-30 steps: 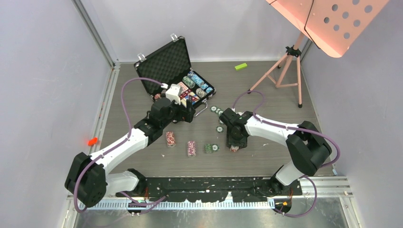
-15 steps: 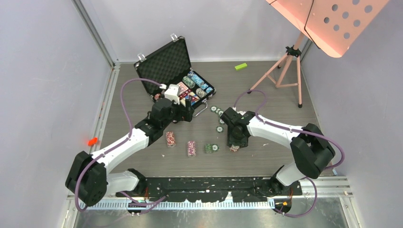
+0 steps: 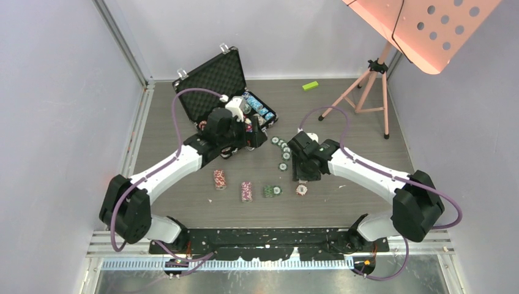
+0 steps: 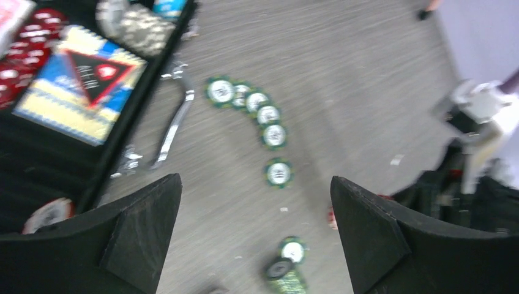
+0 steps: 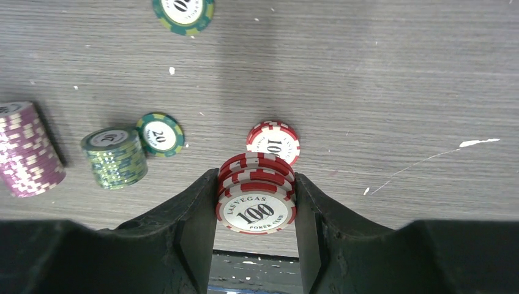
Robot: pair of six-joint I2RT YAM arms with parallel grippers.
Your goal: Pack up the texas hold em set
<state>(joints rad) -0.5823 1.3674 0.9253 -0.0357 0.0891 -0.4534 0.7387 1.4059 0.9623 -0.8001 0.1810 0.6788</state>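
Note:
The black briefcase (image 3: 211,78) stands open at the back left, with chips and a card deck (image 4: 79,82) in its tray. My left gripper (image 3: 254,131) hovers open and empty by the case's front corner; in its wrist view the gripper (image 4: 257,202) looks down on a curved row of green chips (image 4: 257,113). My right gripper (image 5: 256,184) is shut on a short stack of red chips (image 5: 256,199), lifted off the table. One red chip (image 5: 273,141) lies flat below it. A green stack (image 5: 115,156) and a pink stack (image 5: 27,150) stand to the left.
Another striped chip stack (image 3: 220,179) stands near the pink one on the table. A small green block (image 3: 310,86) lies at the back, and a pink tripod stand (image 3: 373,86) rises at the back right. The case's handle (image 4: 174,125) juts towards the green chips.
My left arm swung up and right, towards the case's front corner. My right gripper rose and moved back with the red chip stack, uncovering one red chip on the table.

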